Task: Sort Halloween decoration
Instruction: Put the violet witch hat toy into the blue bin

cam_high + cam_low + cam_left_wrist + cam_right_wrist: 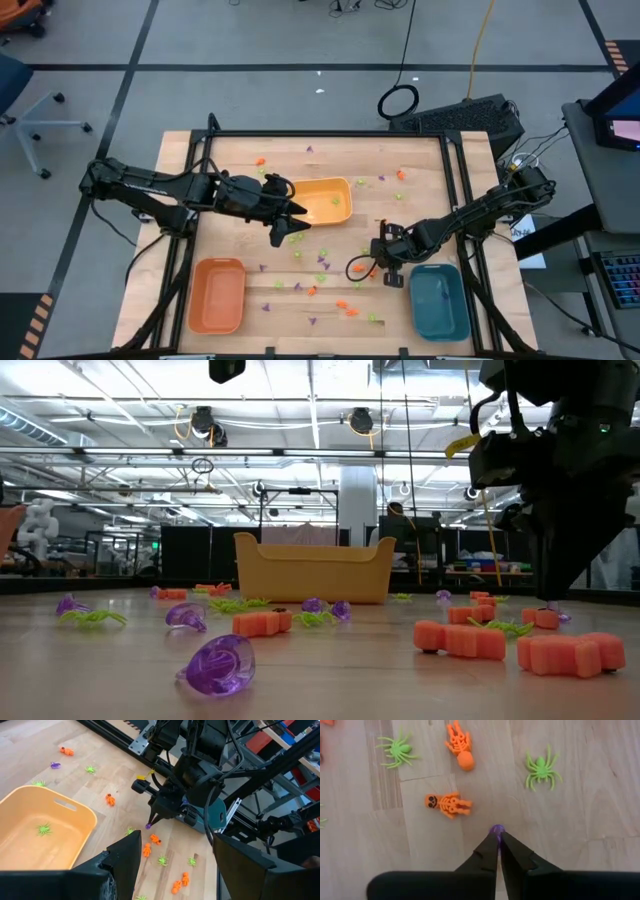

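The Halloween decoration lies strewn over the wooden table as tiny pieces: orange skeletons [449, 804], green spiders [541, 768] and purple pieces [215, 663]. My right gripper [497, 839] points steeply down near the teal tray [440, 300] and is shut on one purple piece [497, 829]. My left gripper [175, 870] hangs open above the table beside the yellow tray [325, 200], with nothing between its fingers. One green spider [44, 828] lies inside the yellow tray. My right gripper pinches the purple piece between its two fingertips [490, 845]; only a small bit of it [148, 825] shows past their free ends. The fingers come from above, slanting steeply down. The piece is at or just above the tabletop [558, 616]; which, I cannot tell.
An orange tray [217, 295] stands at the near left. Two orange skeletons and two green spiders lie close around the right gripper's tips. Black rails [455, 190] frame the tabletop. A cable loop [355, 268] hangs by the right gripper.
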{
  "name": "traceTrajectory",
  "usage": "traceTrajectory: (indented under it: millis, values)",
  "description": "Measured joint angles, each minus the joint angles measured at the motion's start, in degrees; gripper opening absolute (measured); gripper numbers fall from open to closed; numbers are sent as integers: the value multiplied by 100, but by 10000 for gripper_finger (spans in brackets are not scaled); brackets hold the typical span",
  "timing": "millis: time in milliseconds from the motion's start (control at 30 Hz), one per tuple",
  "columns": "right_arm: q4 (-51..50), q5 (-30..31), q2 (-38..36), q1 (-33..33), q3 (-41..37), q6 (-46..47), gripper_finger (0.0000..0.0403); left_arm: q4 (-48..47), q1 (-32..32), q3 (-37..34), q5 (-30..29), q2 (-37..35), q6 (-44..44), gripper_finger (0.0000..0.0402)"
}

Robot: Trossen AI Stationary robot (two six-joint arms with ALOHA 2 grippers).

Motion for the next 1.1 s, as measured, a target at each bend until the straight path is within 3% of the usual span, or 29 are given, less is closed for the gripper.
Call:
traceTrajectory:
  millis: [300, 633, 867, 1100]
  values:
    - [-260, -60, -178, 0, 294, 339, 1, -1, 0, 0, 0, 0, 28, 246]
    - [-889, -14, -1361, -4, 1057, 1098, 0, 0, 0, 0, 0, 0, 31, 246]
    - [-252, 957, -2263, 9, 1222, 2029, 0, -1, 0, 0, 2, 0, 36, 246]
    - [573, 1840, -2649, -2, 1224, 1727, 0, 1, 0, 0, 4, 0, 29, 246]
